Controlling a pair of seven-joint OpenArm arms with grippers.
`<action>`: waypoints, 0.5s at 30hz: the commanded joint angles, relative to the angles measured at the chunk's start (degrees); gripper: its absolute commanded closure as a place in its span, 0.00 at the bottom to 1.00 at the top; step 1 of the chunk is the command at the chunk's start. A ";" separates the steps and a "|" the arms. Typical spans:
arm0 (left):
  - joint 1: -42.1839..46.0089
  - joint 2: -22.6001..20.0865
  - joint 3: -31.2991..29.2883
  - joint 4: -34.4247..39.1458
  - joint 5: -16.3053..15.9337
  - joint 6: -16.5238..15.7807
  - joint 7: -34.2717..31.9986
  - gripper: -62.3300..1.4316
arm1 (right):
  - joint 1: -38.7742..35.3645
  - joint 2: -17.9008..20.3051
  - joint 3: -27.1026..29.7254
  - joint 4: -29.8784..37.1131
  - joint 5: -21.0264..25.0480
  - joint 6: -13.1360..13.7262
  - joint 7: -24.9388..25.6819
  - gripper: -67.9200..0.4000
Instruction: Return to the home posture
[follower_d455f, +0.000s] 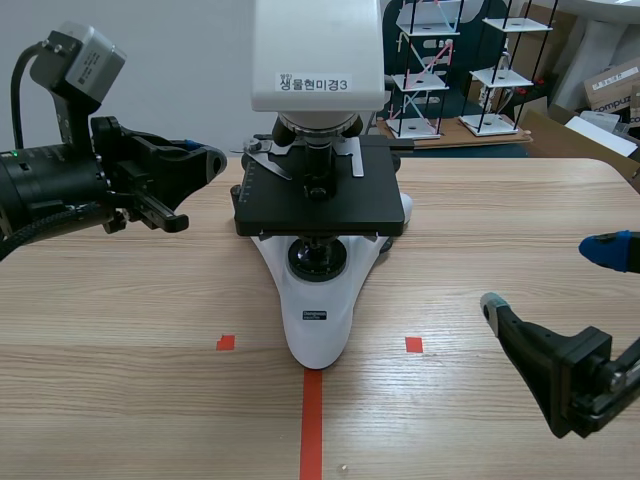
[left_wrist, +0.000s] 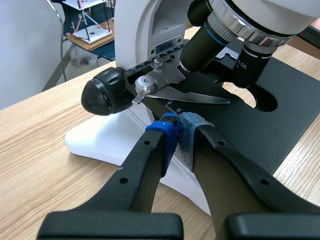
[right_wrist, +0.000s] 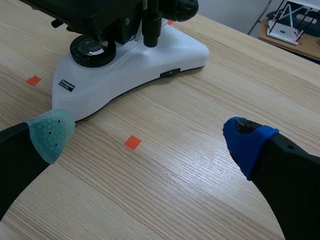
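A white microscope (follower_d455f: 318, 310) with a black stage (follower_d455f: 318, 205) stands at the middle of the wooden table. My left gripper (follower_d455f: 208, 160) hangs raised at the left of the stage, fingers shut with nothing between them. In the left wrist view its pads meet (left_wrist: 178, 131) just short of the stage's edge (left_wrist: 260, 125), below the metal slide clip (left_wrist: 185, 95) and the objective lenses (left_wrist: 210, 45). My right gripper (follower_d455f: 545, 277) sits low at the right of the microscope, open and holding nothing. In the right wrist view it (right_wrist: 148, 135) spans bare table beside the microscope's base (right_wrist: 150, 65).
Orange tape marks (follower_d455f: 312, 420) lie on the table in front of the microscope. Behind the table at the back right stand white rack models (follower_d455f: 425, 70) on a board and cardboard boxes (follower_d455f: 610, 85). The black focus knob (left_wrist: 102, 91) juts out near my left gripper.
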 joint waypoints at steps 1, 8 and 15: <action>0.37 -0.22 -0.15 0.72 -0.35 -0.11 -1.07 0.91 | -0.07 0.63 0.44 0.81 0.63 -0.20 0.85 0.00; 3.85 -2.75 -0.66 1.92 -0.37 -0.11 -5.01 0.91 | -0.07 0.63 0.44 0.81 0.63 -0.20 0.85 0.00; 9.60 -7.15 -2.03 6.03 -0.37 0.11 -9.79 0.91 | -0.07 0.63 0.44 0.81 0.63 -0.20 0.85 0.00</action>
